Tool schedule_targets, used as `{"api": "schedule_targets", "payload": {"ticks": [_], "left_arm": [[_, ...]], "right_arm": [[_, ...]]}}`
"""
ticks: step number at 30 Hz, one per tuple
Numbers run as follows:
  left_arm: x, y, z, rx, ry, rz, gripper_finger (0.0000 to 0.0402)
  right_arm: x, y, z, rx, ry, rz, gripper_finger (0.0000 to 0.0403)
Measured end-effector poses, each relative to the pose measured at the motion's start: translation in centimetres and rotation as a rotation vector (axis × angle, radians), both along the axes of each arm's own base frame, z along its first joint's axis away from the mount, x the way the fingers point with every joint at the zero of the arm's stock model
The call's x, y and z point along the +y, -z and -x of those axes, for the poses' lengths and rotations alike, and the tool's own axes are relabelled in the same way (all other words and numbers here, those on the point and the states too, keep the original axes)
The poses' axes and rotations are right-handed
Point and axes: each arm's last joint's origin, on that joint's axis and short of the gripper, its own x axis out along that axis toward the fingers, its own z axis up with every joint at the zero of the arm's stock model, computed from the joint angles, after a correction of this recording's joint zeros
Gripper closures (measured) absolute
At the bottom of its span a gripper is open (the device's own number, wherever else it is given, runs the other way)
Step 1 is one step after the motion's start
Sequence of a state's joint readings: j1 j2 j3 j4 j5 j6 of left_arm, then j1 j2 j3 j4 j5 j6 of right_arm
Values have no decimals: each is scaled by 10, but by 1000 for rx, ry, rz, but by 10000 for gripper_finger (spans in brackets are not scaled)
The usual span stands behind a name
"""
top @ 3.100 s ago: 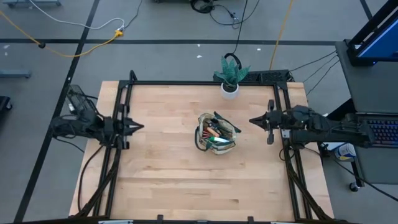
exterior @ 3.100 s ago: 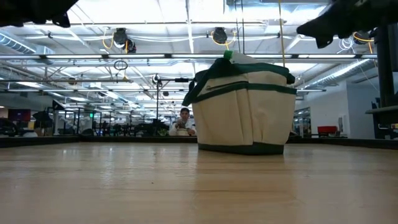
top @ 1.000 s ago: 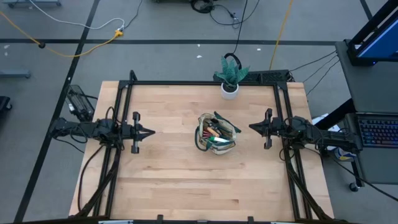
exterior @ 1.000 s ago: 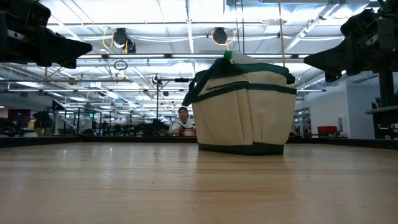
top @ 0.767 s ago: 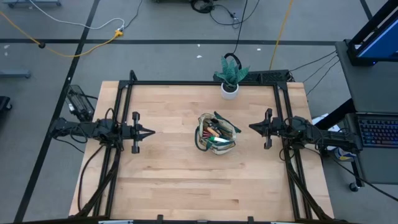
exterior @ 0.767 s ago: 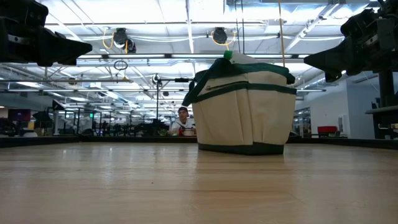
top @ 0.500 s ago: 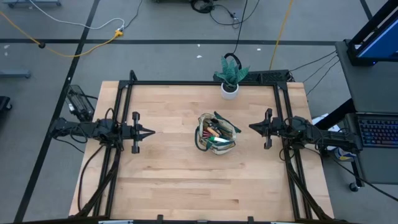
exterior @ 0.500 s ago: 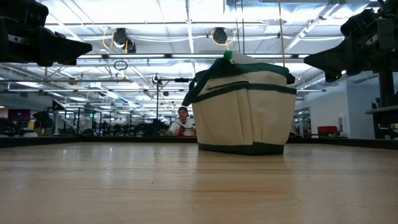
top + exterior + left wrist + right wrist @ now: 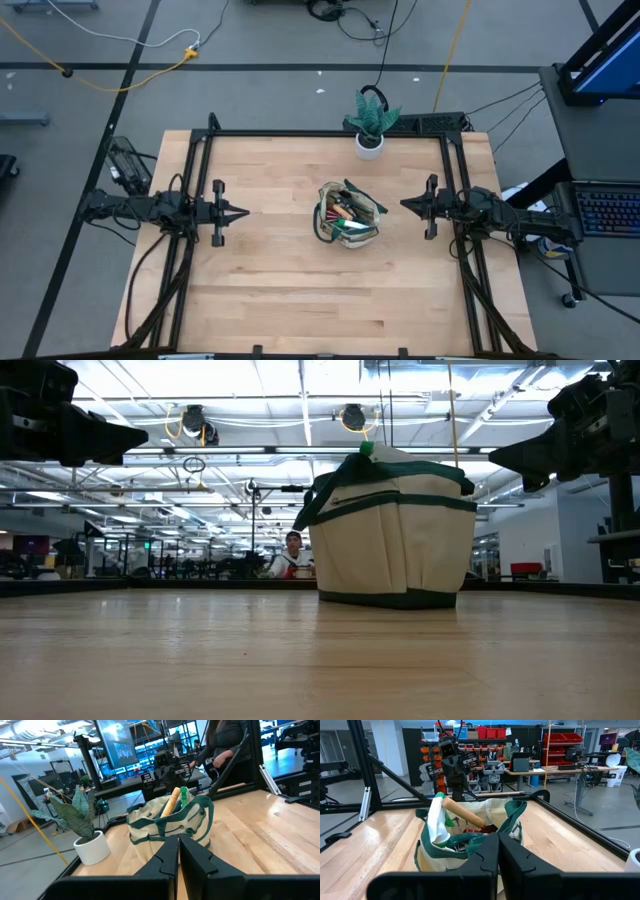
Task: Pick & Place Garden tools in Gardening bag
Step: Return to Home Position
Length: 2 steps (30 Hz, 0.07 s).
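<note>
The walls of the gardening bag hide the lower parts of the garden tools; from above I can tell several apart by their tops.

The left arm extends level at the left side of the scene, with the left gripper pointing right toward the centre, fingers pressed together. The right arm mirrors this pose at the right side, with the right gripper pointing left, fingers likewise closed tip to tip.

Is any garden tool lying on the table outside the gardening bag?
No: the high view shows only the gardening bag, tools inside, and the potted plant on the table.
</note>
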<state>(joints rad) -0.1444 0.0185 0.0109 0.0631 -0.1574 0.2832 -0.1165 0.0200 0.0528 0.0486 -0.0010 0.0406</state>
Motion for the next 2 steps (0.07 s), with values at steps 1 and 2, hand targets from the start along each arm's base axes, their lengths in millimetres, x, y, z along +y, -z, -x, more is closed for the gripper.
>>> {"api": "schedule_targets", "payload": {"ticks": [1, 2], "left_arm": [[0, 0, 0, 0, 0, 0, 380], [0, 0, 0, 0, 0, 0, 380]], "right_arm": [[0, 0, 0, 0, 0, 0, 403], [0, 0, 0, 0, 0, 0, 403]]}}
